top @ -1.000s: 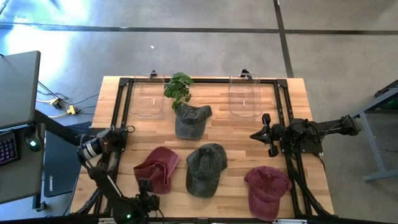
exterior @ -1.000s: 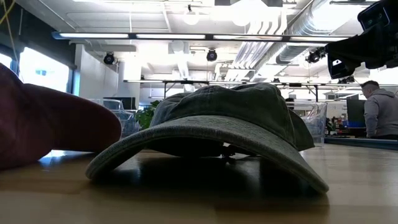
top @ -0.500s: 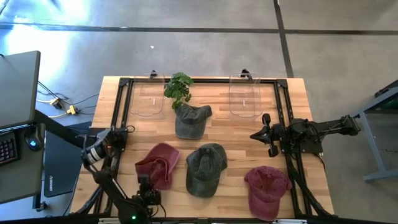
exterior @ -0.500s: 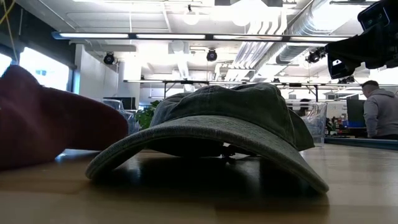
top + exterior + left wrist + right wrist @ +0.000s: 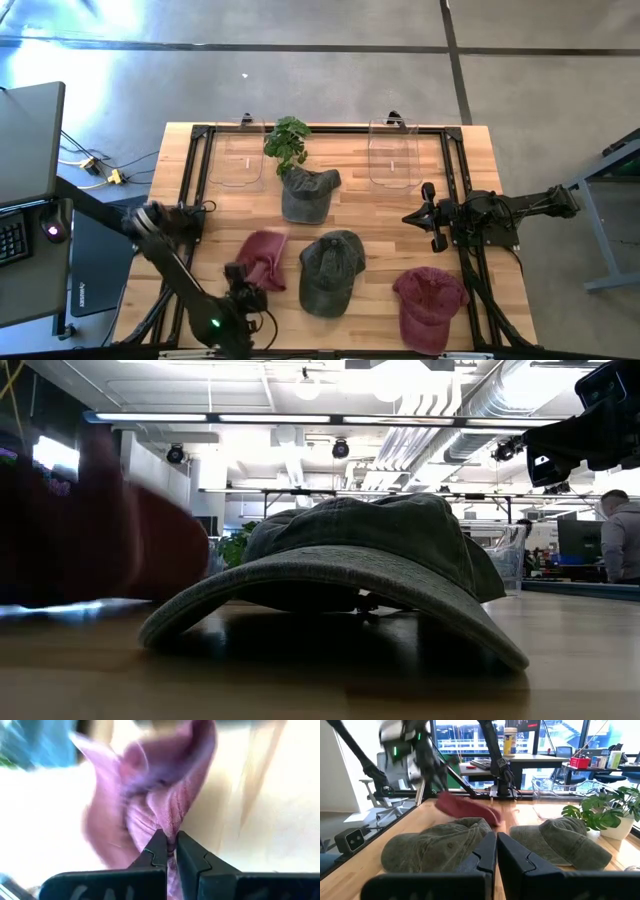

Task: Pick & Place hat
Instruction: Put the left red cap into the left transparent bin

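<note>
The dark red hat (image 5: 265,258) lies bunched up at the near left of the table, beside the green hat (image 5: 330,270) in the middle. My left gripper (image 5: 243,275) is shut on the red hat's near end. The right wrist view shows the red hat (image 5: 467,809) slanting, its gripped end raised. A second green hat (image 5: 308,193) rests by the plant, and another red hat (image 5: 430,305) lies at the near right. My right gripper (image 5: 408,217) hovers shut and empty at the right, pointing toward the table's left. My left gripper pinches a fold of the red hat's cloth (image 5: 170,832) between its two fingers, at the hat's near left end. The cloth bunches into ridges ahead of the fingers. The gripped end is raised; whether the far end still rests on the table I cannot tell.
A potted plant (image 5: 287,140) and two clear containers (image 5: 240,165) (image 5: 392,160) stand along the far edge. A black frame (image 5: 455,180) runs around the tabletop. A desk with a monitor (image 5: 25,140) stands off the left side.
My left gripper has shut on the red hat's near end, then moved up and a little toward the far edge. The hat has bunched narrower and its gripped end has risen from the table.
</note>
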